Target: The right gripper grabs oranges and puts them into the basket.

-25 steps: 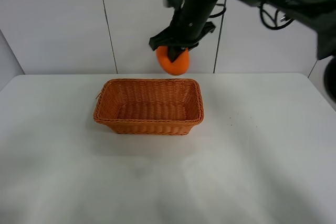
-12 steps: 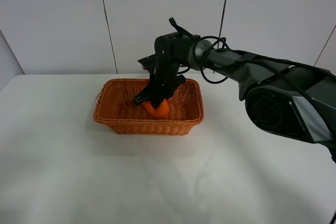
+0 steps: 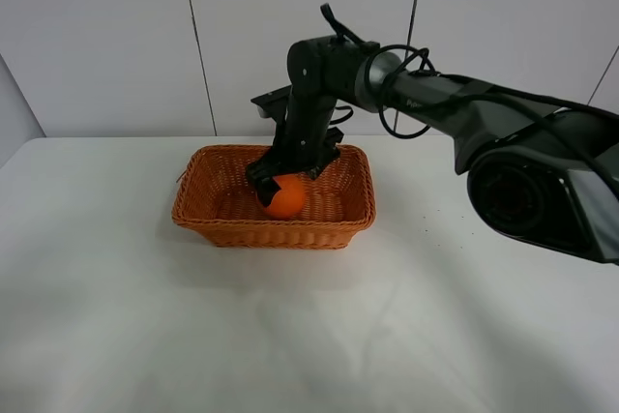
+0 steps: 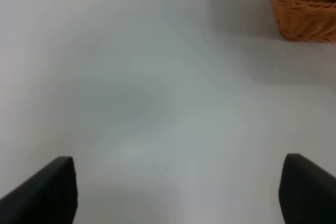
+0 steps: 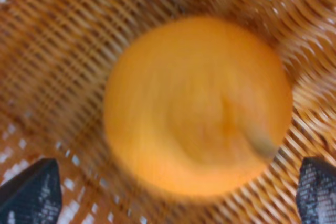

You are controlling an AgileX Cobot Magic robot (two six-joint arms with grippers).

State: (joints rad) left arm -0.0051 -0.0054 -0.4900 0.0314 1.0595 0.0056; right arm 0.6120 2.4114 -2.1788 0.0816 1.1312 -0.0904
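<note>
Exterior high view: a white table (image 3: 116, 316) is seen across most of the picture, with a pale panelled wall (image 3: 97, 36) behind it. The glossy black right arm (image 3: 455, 108) is stretched in from the right side and bent down over the basket (image 3: 198, 205), which is set on the table toward the back, near the middle. The right gripper (image 3: 280, 179) is lowered inside the basket, just above the orange (image 3: 284, 198). The orange is placed on the woven floor of the basket, near its middle.

In the right wrist view the orange is seen blurred against the wicker, and the two dark fingertips (image 5: 31, 190) are spread wide to either side of it, clear of the fruit, so nothing is gripped.

In the left wrist view the left gripper (image 4: 178, 190) is held over bare table with its tips far apart, and one corner of the basket is shown well away from it.
</note>
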